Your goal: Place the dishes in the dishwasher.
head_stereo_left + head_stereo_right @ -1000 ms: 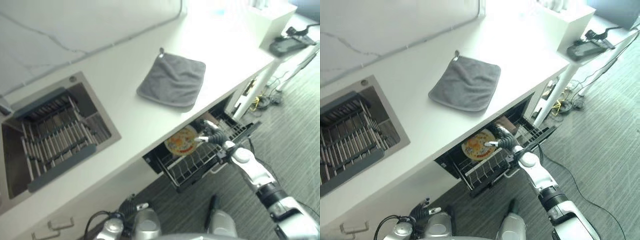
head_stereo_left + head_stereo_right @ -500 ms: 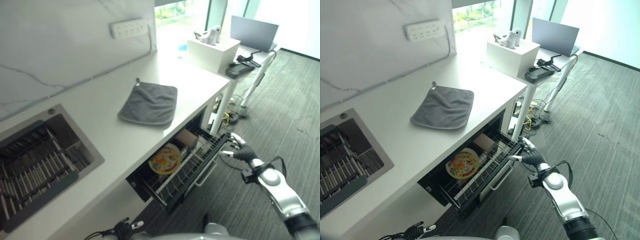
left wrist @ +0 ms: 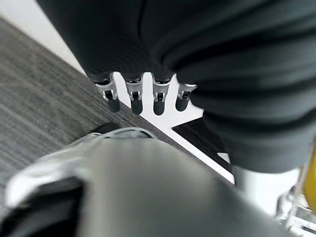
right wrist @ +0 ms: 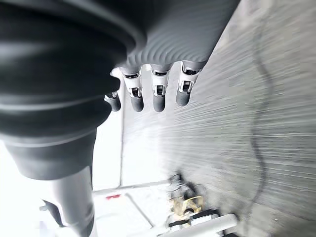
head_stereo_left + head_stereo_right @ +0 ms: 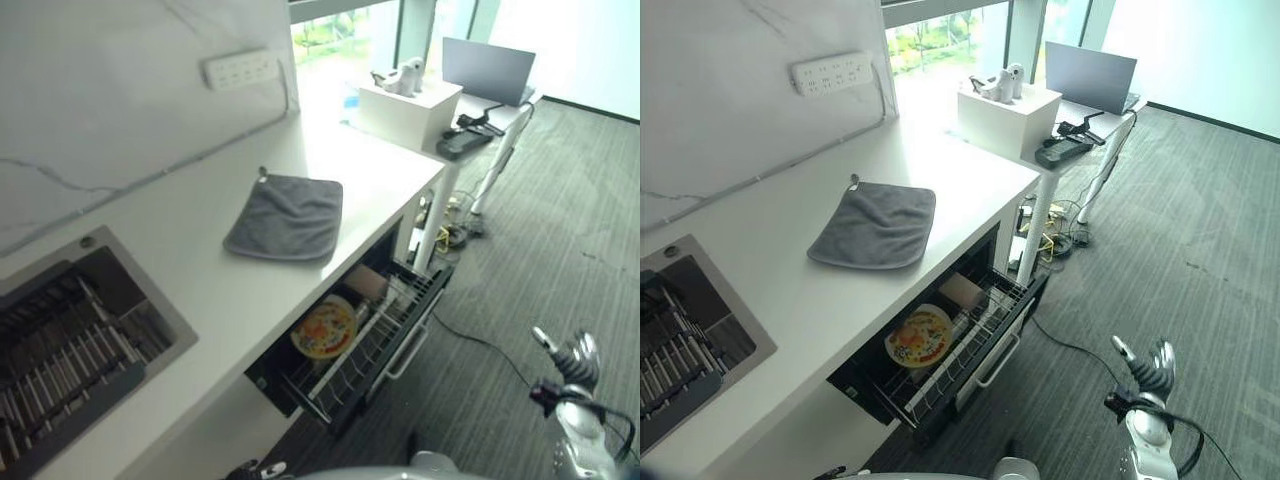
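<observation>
Right hand (image 5: 1152, 366) hangs out over the carpet, well clear of the dishwasher rack (image 5: 958, 352), its fingers straight and relaxed and holding nothing. Left hand (image 3: 143, 96) shows in its own wrist camera with fingers likewise straight and empty. The patterned plate (image 5: 919, 336) already stands in the pulled-out rack, under the edge of the table (image 5: 790, 290), just below the grey cloth (image 5: 875, 225).

To my eye the plate is in, so what remains is pushing the rack home — best done with a flat palm on the rack's front bar, pressing square so it slides straight and the plate doesn't rock out of its tines.

Hard to judge from here: whether the plate sits firmly between tines or merely leans. A brownish thing behind it in the rack I can't identify. The sink (image 5: 680, 340) off beyond the cloth is cut off, so I can't say if more dishes wait there.
</observation>
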Robot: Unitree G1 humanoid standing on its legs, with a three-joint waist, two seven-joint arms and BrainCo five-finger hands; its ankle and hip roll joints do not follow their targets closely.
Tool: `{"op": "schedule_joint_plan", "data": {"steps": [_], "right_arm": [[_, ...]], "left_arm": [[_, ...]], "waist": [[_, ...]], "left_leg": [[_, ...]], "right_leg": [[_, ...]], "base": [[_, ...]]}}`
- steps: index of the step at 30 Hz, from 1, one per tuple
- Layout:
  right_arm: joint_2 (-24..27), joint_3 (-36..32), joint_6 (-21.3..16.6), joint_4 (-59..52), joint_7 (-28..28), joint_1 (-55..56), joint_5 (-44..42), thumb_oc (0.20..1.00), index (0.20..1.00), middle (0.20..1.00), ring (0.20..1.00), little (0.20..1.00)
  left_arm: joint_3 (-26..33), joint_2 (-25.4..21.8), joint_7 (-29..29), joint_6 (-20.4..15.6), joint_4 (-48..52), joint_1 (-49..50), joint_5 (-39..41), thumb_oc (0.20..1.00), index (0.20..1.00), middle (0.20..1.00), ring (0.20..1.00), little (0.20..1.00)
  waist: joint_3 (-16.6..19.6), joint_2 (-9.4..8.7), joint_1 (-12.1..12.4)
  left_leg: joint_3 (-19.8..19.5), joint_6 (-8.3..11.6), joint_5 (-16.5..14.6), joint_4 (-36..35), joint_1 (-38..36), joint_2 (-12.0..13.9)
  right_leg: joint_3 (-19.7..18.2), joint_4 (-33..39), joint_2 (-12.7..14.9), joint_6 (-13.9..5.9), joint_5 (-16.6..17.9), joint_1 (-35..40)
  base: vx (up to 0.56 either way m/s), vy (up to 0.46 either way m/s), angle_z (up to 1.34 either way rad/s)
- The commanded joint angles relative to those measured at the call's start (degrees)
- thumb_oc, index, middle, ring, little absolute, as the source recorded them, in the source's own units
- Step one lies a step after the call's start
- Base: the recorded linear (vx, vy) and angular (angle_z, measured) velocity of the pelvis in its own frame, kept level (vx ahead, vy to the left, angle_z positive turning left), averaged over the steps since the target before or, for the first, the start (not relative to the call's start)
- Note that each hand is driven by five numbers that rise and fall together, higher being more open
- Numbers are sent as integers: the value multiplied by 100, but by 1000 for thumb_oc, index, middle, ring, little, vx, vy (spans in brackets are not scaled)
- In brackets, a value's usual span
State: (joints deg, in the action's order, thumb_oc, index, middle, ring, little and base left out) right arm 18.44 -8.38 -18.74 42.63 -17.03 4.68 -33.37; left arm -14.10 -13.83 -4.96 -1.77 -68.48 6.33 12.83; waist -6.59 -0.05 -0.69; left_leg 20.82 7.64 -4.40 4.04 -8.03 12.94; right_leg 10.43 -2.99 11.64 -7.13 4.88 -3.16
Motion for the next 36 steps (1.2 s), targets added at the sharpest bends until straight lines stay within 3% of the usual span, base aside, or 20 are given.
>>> {"op": "schedule_joint_plan", "data": {"steps": [1,2,3,4,6,9,13,15,19,25,32,36], "right_arm": [[-86,-149,-513,13,594,-520,-1313,1000,1000,1000,1000,1000],[-189,-34,-316,256,905,-650,-1967,1000,1000,1000,1000,1000],[-187,-24,-296,283,954,-667,-2037,1000,1000,1000,1000,1000],[-404,146,-114,563,1232,-905,-3026,1000,1000,1000,1000,1000],[-574,275,109,758,1449,-1111,-3699,1000,1000,1000,1000,1000],[-646,624,-8,899,1365,-1403,-3222,1000,1000,1000,1000,1000],[-679,982,362,942,1534,-1753,-3263,1000,1000,1000,1000,1000],[-653,1155,586,1135,1890,-2101,-3257,1000,1000,1000,1000,1000],[-708,1336,702,1235,2110,-2605,-3359,1000,1000,1000,1000,1000],[-668,1526,807,1094,2174,-3370,-3354,1000,1000,1000,1000,1000],[-208,1614,947,1101,2368,-4384,-2975,1000,1000,1000,1000,1000],[135,1740,861,1200,2901,-5160,-2755,1000,1000,1000,1000,1000]], "left_arm": [[-192,-46,14,-227,-69,-251,50,1000,1000,1000,1000,1000],[-261,-70,45,-252,-9,-314,50,1000,1000,1000,1000,1000],[-265,-73,51,-255,-3,-321,56,1000,1000,1000,1000,1000],[-371,-99,81,-315,42,-424,-42,1000,1000,1000,1000,1000],[-566,-101,186,-409,107,-542,-362,1000,1000,1000,1000,1000],[-921,-67,510,-289,250,-689,-747,1000,1000,1000,1000,1000],[-1269,-70,628,-182,490,-845,-966,1000,1000,1000,1000,1000],[-1575,-95,789,-29,813,-1036,-1126,1000,1000,1000,1000,1000],[-1856,-174,908,65,1097,-1172,-1221,1000,1000,1000,1000,1000],[-2156,-258,805,-190,1282,-1416,-1129,1000,1000,1000,1000,1000],[-2516,-334,772,-392,1474,-1747,-1099,1000,1000,1000,1000,1000],[-2656,-374,726,-499,1492,-1922,-944,1000,1000,1000,1000,1000]], "waist": [[-470,-1,158],[-516,31,249],[-520,32,252],[-590,72,362],[-659,114,464],[-771,197,592],[-924,302,713],[-1092,409,827],[-1277,523,980],[-1455,641,1109],[-1585,695,1272],[-1658,694,1393]], "left_leg": [[-449,-405,106,399,428,-100],[-501,-420,119,436,504,-118],[-509,-421,119,445,518,-121],[-568,-439,93,554,628,-155],[-644,-445,86,700,803,-174],[-743,-434,123,817,1014,-189],[-853,-409,185,886,1237,-209],[-986,-370,237,995,1484,-251],[-1110,-342,243,1100,1681,-332],[-1271,-318,302,1069,1951,-468],[-1472,-306,409,959,2282,-586],[-1591,-289,539,764,2393,-624]], "right_leg": [[455,-990,335,-158,-1120,592],[508,-1092,336,-155,-1162,540],[515,-1107,340,-155,-1170,530],[560,-1269,347,-150,-1261,460],[589,-1432,357,-149,-1318,342],[650,-1566,366,-131,-1348,219],[722,-1745,424,-113,-1399,46],[782,-1967,494,-70,-1464,-150],[861,-2294,629,-1,-1617,-350],[874,-2644,743,73,-1731,-788],[873,-2839,775,110,-1761,-1239],[851,-2770,714,110,-1694,-1402]], "base": [[-30,-9,12],[-28,-3,29],[-56,11,37],[-45,16,46],[-74,37,30],[-75,61,37],[-77,69,23],[-124,150,26],[-29,103,29],[-43,124,13],[-52,69,10],[-33,59,16]]}}
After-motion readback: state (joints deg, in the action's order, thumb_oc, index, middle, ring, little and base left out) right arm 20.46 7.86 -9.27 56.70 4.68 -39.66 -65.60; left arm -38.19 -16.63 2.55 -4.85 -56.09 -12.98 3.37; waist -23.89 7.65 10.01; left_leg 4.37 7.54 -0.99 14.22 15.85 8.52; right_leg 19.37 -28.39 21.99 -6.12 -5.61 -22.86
